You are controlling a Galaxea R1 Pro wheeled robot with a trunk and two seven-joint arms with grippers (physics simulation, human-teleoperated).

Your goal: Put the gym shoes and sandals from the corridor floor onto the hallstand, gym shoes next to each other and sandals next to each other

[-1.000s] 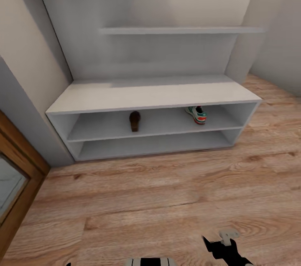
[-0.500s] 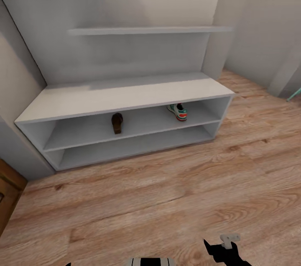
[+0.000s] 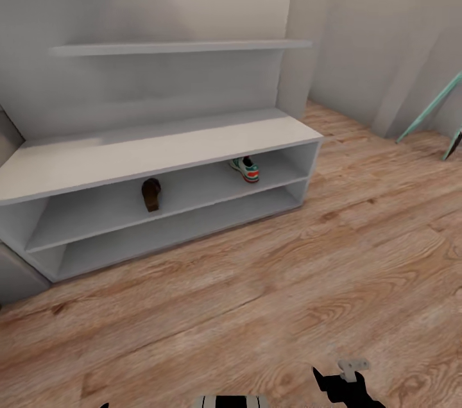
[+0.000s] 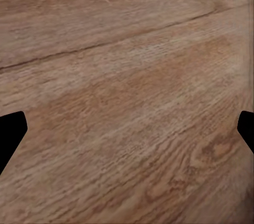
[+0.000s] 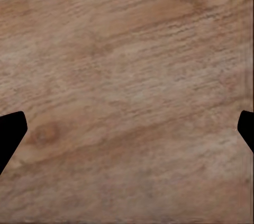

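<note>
As the view swings right, the rack, holding one sandal and one sneaker, slides left; both grippers' fingers spread, empty—likely seeking remaining shoes.

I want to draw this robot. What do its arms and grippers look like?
Little of them shows. In the head view the right arm is black and angular, with a small pale grey bracket on top. A white part with black bands sits at the bottom edge. In each wrist view, the fingertips are plain black with slanted edges.
</note>
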